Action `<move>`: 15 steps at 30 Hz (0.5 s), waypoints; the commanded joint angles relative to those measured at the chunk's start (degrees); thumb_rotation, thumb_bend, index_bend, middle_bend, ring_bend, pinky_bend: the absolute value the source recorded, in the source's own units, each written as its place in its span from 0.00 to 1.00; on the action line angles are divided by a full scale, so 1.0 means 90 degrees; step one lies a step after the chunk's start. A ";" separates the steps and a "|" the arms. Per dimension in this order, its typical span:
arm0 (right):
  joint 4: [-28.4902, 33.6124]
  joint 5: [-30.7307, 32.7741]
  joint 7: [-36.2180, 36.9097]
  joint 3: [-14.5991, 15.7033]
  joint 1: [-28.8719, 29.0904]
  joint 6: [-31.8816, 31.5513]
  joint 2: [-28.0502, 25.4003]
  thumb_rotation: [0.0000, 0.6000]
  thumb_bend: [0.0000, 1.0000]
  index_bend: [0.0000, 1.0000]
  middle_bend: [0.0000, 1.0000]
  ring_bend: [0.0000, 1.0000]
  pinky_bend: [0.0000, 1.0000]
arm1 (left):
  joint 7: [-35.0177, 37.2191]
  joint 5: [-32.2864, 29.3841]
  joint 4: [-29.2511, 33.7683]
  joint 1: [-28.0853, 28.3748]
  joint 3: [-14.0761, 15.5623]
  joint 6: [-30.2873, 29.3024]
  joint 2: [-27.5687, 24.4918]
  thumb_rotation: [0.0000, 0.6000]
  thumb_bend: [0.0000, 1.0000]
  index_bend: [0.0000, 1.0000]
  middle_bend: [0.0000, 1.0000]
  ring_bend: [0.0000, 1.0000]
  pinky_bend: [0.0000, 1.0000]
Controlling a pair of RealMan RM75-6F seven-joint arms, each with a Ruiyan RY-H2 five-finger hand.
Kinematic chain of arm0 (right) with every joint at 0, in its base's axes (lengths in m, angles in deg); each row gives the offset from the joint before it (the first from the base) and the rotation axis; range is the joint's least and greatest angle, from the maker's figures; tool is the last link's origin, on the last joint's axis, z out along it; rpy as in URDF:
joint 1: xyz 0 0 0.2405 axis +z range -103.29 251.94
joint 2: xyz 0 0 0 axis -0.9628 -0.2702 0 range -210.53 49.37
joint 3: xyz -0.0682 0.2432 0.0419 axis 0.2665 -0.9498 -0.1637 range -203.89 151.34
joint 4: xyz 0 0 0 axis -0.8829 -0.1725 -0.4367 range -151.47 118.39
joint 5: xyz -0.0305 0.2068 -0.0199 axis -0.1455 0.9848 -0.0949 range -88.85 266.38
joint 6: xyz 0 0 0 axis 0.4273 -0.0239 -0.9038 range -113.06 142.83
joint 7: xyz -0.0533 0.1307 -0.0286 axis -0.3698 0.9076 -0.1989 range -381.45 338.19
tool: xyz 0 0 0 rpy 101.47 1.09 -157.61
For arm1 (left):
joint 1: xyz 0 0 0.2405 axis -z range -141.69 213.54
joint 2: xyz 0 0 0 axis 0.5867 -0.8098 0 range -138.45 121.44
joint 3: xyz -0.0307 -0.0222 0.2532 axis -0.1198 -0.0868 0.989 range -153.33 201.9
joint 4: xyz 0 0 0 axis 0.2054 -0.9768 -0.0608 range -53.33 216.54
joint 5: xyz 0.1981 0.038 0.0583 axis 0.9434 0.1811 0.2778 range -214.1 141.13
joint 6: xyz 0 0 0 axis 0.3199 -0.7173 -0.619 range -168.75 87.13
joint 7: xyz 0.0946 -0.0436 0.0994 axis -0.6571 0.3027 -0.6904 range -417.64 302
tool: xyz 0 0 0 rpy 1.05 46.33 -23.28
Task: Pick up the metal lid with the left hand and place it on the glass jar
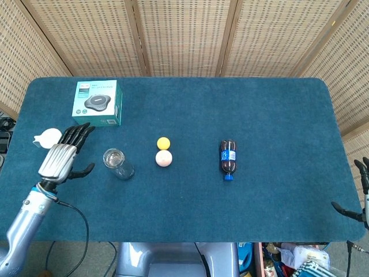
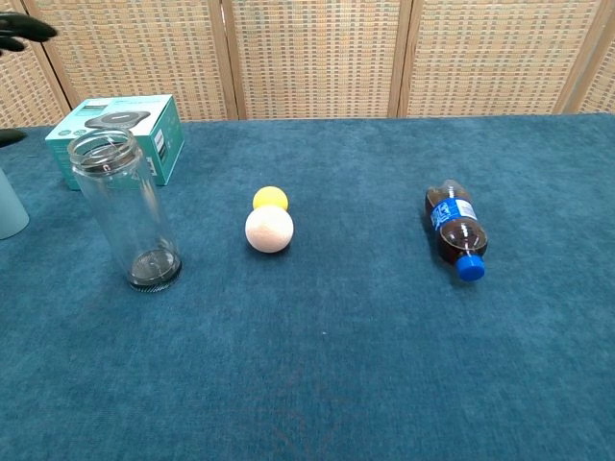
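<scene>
Glass jar (image 2: pixel 126 209) upright on counter (image 1: pixel 259 115), no lid on; left hand (image 1: pixel 59 158) beside it, fingers spread, empty.

The left hand (image 1: pixel 59 158) hovers palm-down with fingers spread, while the right hand (image 1: pixel 358 193) shows at the frame's edge.

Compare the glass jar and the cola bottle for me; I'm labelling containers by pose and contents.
The glass jar stands upright; the cola bottle lies on its side. The jar is clear and looks empty; the bottle holds dark liquid. The jar's mouth is wide; the bottle has a narrow neck with a blue cap. Both rest on the blue table.
</scene>
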 commanded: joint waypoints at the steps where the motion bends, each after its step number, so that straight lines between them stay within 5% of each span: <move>1: 0.0019 -0.0022 -0.0027 0.0003 0.0001 -0.0021 0.0005 1.00 0.00 0.00 0.00 0.00 0.00 | 0.0880 0.0822 -0.0396 -0.0196 0.0363 -0.0075 -0.0165 1.00 0.74 0.28 0.00 0.00 0.00; 4: 0.0035 -0.0032 -0.0060 0.0006 -0.0002 -0.0038 0.0011 1.00 0.00 0.00 0.00 0.00 0.00 | 0.0891 0.1052 -0.0520 -0.0134 0.0456 0.0081 -0.0252 1.00 0.95 0.34 0.00 0.00 0.00; 15: 0.0002 0.0047 -0.0051 -0.0010 0.0011 0.0018 0.0018 1.00 0.00 0.00 0.00 0.00 0.00 | -0.0251 0.0675 -0.0085 0.0259 0.0263 0.0647 -0.0155 1.00 1.00 0.35 0.00 0.00 0.00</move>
